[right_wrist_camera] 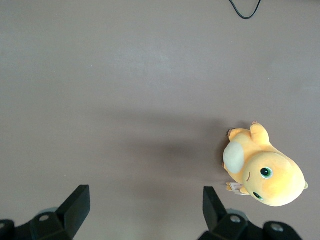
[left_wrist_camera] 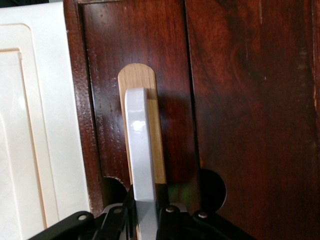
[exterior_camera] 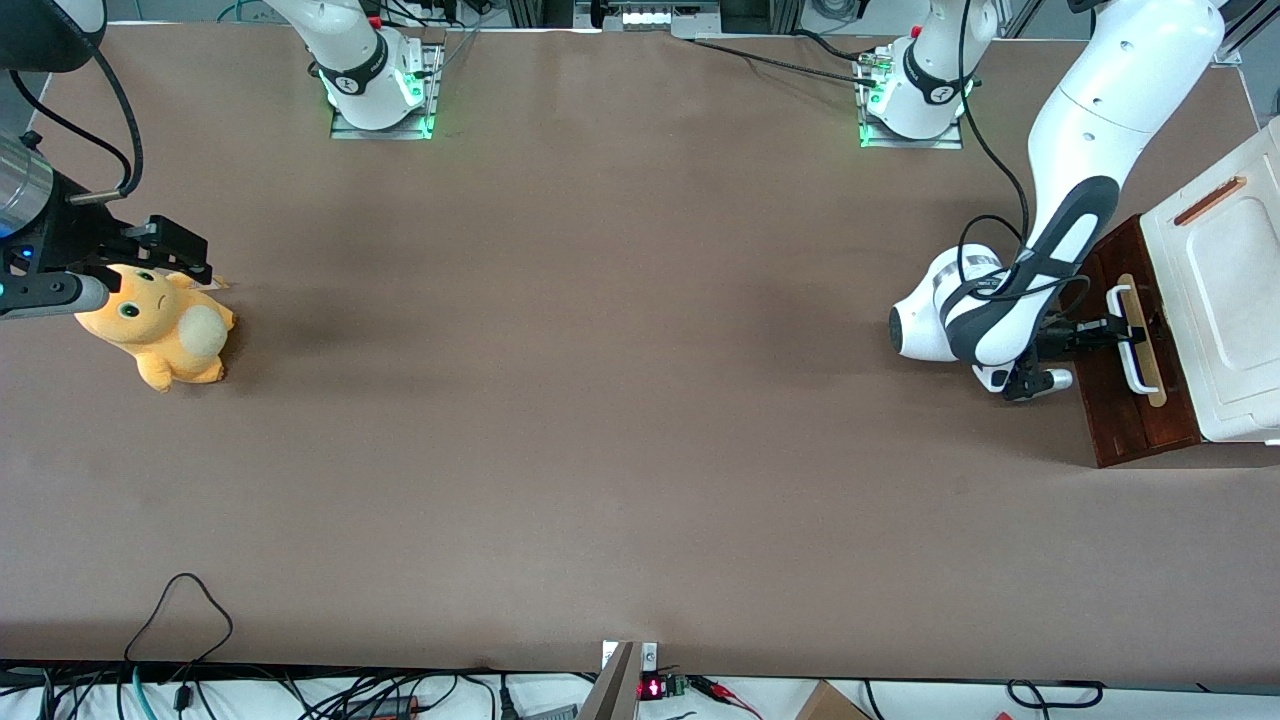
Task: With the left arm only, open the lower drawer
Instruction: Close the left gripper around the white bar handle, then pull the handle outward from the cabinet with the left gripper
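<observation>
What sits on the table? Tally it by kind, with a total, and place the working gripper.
Drawer cabinet: 1
Plush toy: 1
Total: 2
The left arm has its gripper at the lower drawer's white bar handle.

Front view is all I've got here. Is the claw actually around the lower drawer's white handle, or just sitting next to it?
Observer: Around it. In the left wrist view the claw has the white bar handle between its fingers, with no gap showing on either side.
Operator: Is the drawer open at all?
Observer: It seems not. Up close, the lower drawer shows only its dark front, with no pale wood inside visible along its edges.
</observation>
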Available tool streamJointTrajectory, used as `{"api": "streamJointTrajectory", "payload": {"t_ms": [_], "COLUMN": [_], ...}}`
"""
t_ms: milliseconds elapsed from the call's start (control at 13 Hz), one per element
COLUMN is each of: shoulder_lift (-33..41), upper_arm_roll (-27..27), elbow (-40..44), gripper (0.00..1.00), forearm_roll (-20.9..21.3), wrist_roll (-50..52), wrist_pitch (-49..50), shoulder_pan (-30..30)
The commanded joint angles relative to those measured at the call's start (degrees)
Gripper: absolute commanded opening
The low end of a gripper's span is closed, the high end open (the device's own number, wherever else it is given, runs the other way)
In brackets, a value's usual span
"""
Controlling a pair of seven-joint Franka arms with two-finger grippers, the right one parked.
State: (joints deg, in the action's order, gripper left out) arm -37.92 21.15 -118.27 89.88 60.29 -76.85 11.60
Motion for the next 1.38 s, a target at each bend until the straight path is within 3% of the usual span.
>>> {"api": "streamJointTrajectory", "payload": {"t_ms": [0, 231, 538, 923, 1000, 1154, 1308], "shoulder_lift": [-1.0, -0.6, -0.5, -0.8, -0.8, -0.6, -0.1], "upper_arm_roll": [0.7, 3.5, 11.4, 13.2, 13.3, 13.3, 13.4], "elbow": [1.2, 1.2, 1.6, 1.6, 1.6, 1.6, 1.6], "gripper": [0.09, 0.07, 0.05, 0.06, 0.16, 0.85, 0.97], "forearm_roll": [1.3, 1.3, 0.3, 0.1, -0.1, -0.1, -0.8], "wrist_roll": [-1.4, -1.8, -2.2, -2.0, -2.0, -2.1, -2.2], "wrist_pitch": [0.9, 1.2, 4.3, 4.4, 4.4, 4.4, 4.0], "shoulder_pan": [0.5, 0.4, -0.5, -1.4, -1.4, -1.3, -1.1]}}
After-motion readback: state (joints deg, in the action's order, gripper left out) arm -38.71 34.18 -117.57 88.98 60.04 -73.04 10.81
